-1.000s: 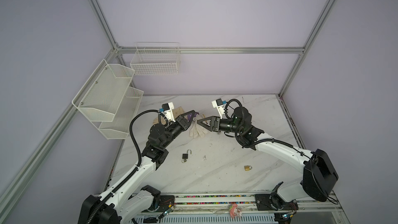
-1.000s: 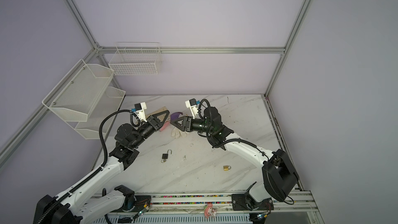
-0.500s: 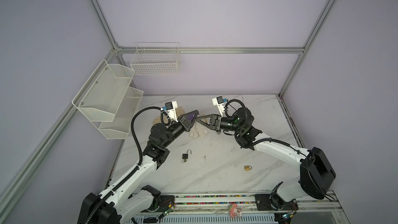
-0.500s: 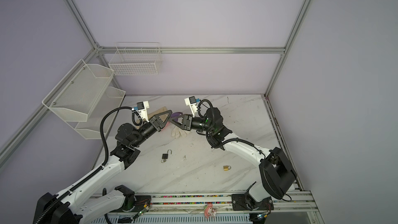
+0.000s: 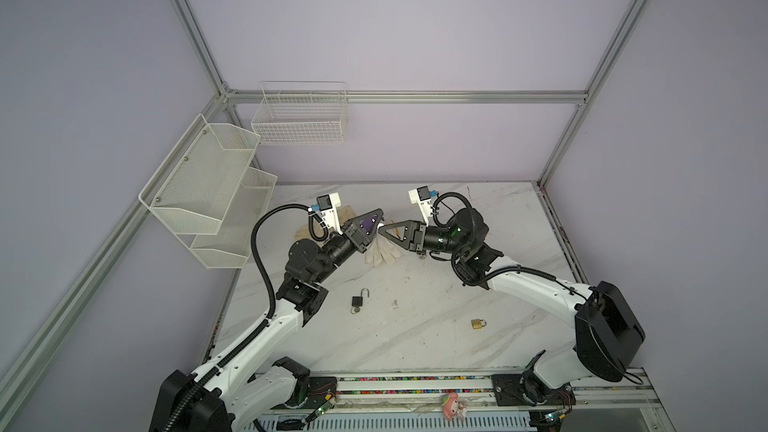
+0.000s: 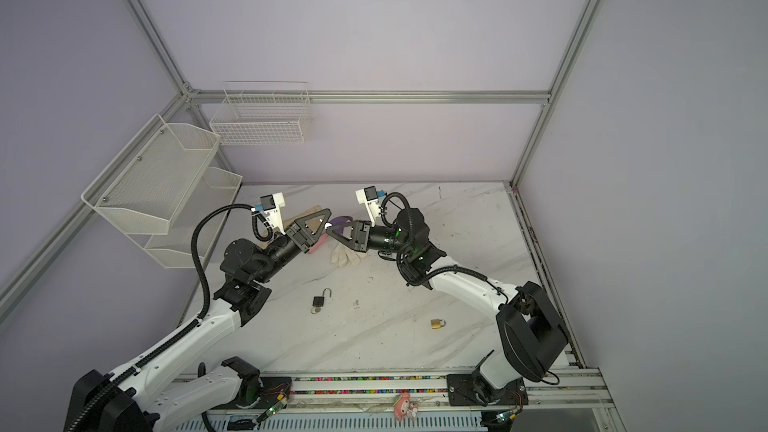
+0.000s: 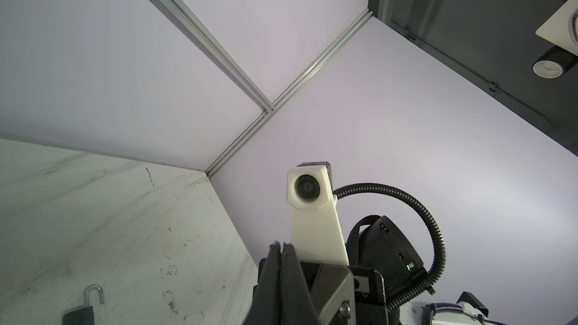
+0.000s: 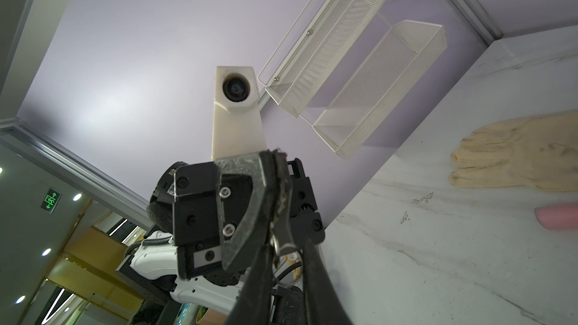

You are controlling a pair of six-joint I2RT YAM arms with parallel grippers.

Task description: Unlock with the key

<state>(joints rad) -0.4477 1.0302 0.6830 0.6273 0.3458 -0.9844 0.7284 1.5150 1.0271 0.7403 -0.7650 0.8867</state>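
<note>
Left hand [image 5: 379,220] clamping key [image 8: 281,239] | right hand [image 5: 381,229] flanking it, grip unclear | black padlock [image 5: 357,300] lying on marble tabletop [image 5: 415,338] | lilac walls [image 5: 415,35]

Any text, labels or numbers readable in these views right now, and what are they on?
No legible words or numbers anywhere.
On the green exit sign: only a running-figure pictogram with arrows, no letters.
On the black padlock and brass padlock: any markings too small to read.
</note>
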